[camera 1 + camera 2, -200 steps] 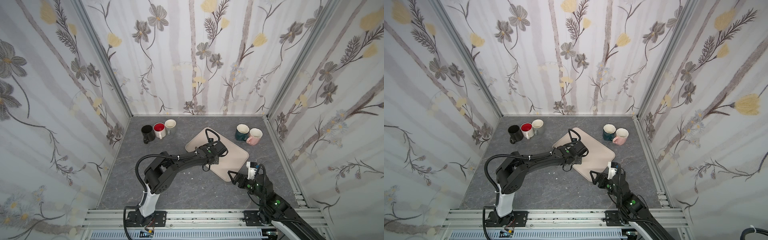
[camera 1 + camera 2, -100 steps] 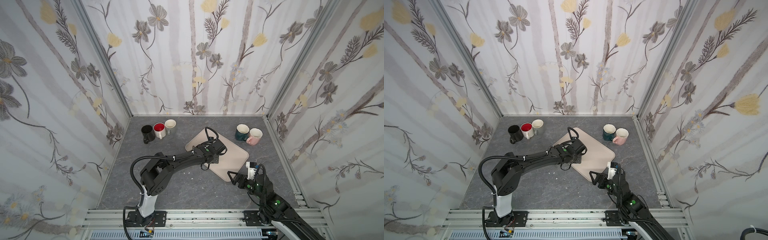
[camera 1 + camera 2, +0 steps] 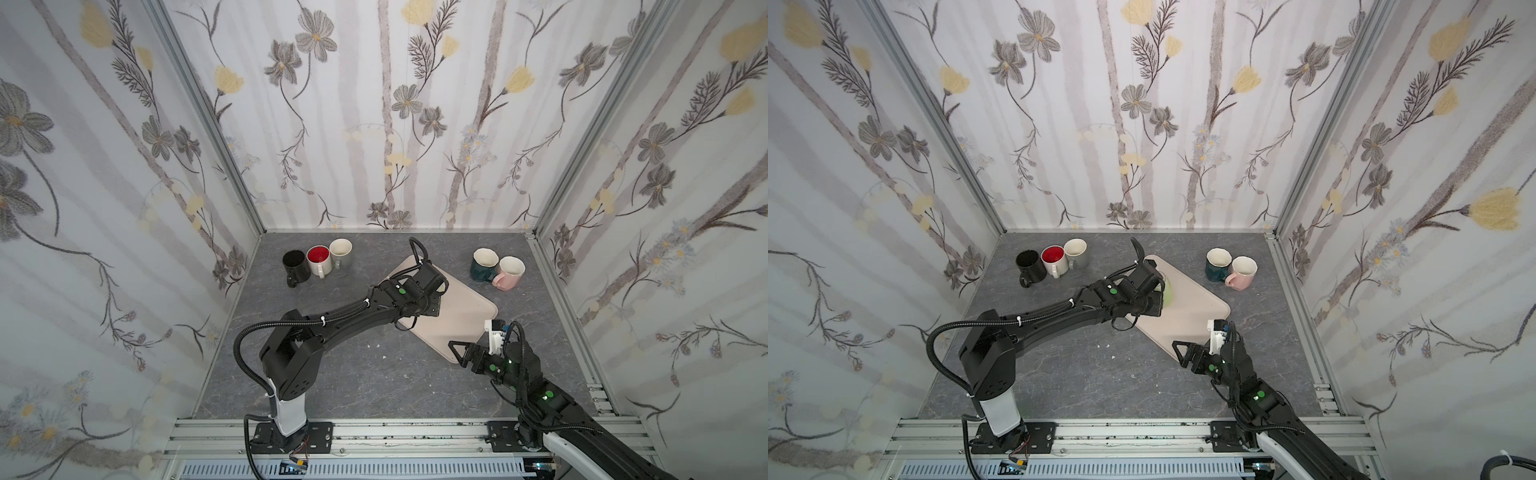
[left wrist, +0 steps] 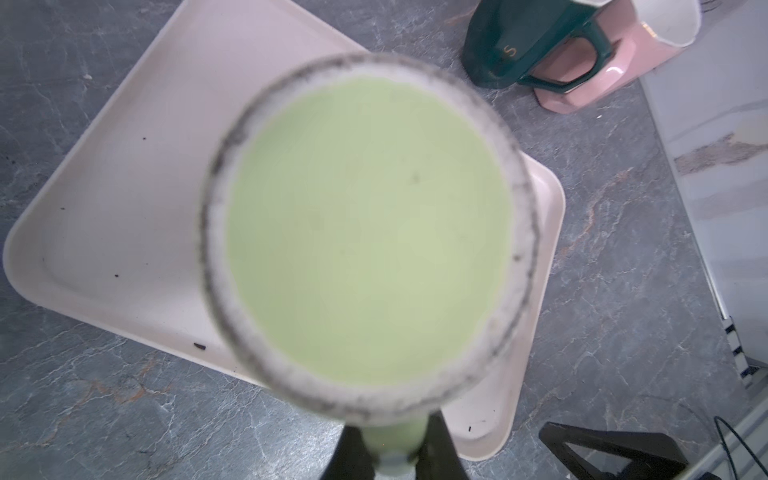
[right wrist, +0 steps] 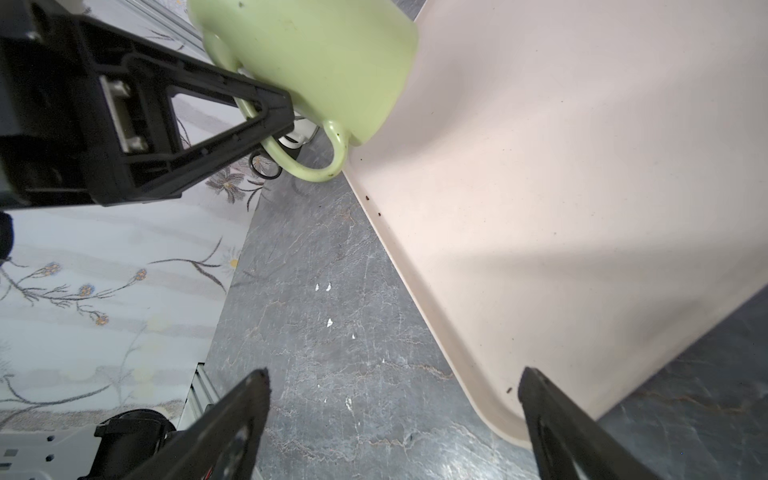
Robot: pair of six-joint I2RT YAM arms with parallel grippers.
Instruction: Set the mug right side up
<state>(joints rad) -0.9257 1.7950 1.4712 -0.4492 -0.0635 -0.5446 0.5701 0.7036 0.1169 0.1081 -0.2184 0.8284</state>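
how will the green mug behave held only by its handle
Probably rigid, fairly heavy: the green mug looks like glazed ceramic. Pinched only at its handle by the left gripper, it may pivot or slip. Could chip if dropped on the tray.

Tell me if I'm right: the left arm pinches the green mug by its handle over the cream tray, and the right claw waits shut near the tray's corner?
Almost. The right gripper is open, not shut: the right wrist view shows its fingers spread wide near the tray corner. The left gripper does pinch the green mug by its handle.
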